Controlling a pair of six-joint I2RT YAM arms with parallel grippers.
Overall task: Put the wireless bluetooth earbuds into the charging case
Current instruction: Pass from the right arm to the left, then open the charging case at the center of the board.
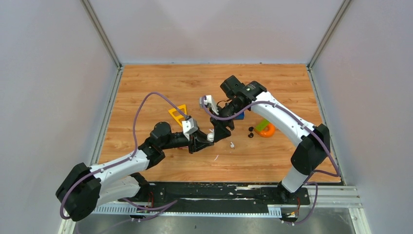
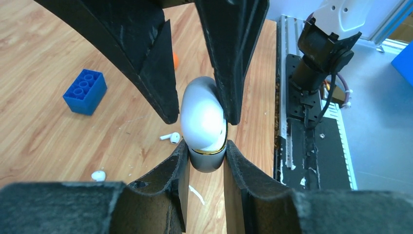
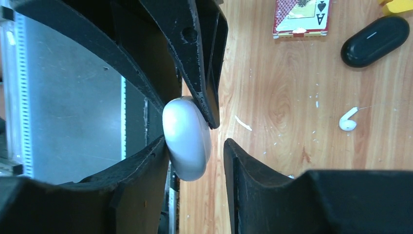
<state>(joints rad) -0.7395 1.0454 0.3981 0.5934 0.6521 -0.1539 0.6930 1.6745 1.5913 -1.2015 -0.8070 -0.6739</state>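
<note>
Wood tabletop [image 1: 146,87]. Blue studded brick [image 2: 84,91] flat on it. Ace-of-spades card [image 3: 302,17] near black oval pebble [image 3: 375,40] — apart. Yellow triangle [image 1: 178,114], orange ring [image 1: 265,129] — well apart. Thin white sliver [image 3: 243,123] loose.

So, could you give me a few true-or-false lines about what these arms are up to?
1. The left gripper holds the case. True.
2. Both earbuds are in the case. False: both earbuds lie on the table.
3. A blue block sits on the table. True.
4. The right gripper grips the black oval. False: the oval lies on the table, and that gripper straddles the case.
</note>
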